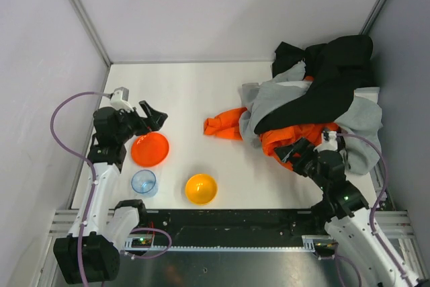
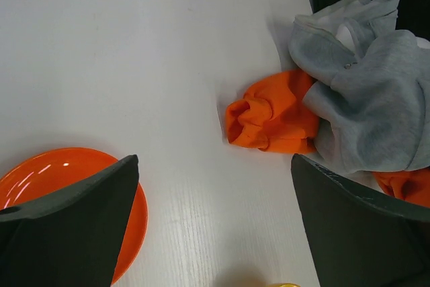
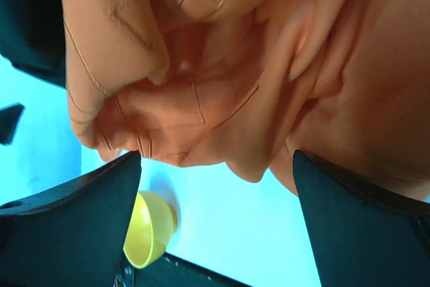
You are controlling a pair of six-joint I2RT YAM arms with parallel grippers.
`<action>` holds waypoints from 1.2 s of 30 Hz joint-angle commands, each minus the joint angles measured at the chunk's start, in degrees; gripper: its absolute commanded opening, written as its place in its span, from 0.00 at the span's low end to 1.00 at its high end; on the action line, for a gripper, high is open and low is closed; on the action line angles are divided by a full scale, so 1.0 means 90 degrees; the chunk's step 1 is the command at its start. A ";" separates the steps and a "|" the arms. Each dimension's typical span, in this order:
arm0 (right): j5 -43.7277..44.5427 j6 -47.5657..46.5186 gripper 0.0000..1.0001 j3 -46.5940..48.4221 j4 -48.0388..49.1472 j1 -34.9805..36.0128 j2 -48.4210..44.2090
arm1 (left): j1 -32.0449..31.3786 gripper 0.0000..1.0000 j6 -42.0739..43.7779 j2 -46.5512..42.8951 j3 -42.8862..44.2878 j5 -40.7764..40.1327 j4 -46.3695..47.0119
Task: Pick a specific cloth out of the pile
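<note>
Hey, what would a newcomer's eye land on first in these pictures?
The pile of black, grey and orange garments heaped at the far right of the table grabs the eye first, an orange garment spilling toward the middle. Near left sit an orange plate, a yellow bowl and a clear blue bowl. The right tool hangs open at the pile's near edge.

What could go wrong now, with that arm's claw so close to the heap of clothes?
1. The open right gripper hangs right at the orange garment. If it closes here, it would probably grab the wrong piece.
2. The pile is tangled, with black, grey and orange layers overlapping. Pulling one piece may drag the others along, perhaps toward the yellow bowl.
</note>
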 commanded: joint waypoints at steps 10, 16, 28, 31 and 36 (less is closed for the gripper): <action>0.3270 -0.0176 0.99 0.1397 0.0330 0.3081 0.1616 | 0.0123 1.00 0.0022 -0.0042 0.0075 -0.0150 -0.0116; 0.4424 -0.0867 0.99 0.2531 -0.0253 0.3699 0.2910 | 0.0132 1.00 0.0017 0.0189 0.0125 0.0007 -0.0154; 0.4186 -0.1160 0.99 0.3611 -0.0718 0.3016 0.4489 | 0.0136 1.00 0.0001 0.0334 0.0148 0.0190 -0.0153; 0.3787 -0.1245 0.99 0.3614 -0.0636 0.2836 0.4620 | 0.0134 1.00 -0.0008 0.0385 0.0159 0.0264 -0.0150; 0.3265 -0.1456 0.99 0.3614 -0.0156 0.2784 0.4882 | 0.0134 1.00 -0.0021 0.0473 0.0173 0.0344 -0.0151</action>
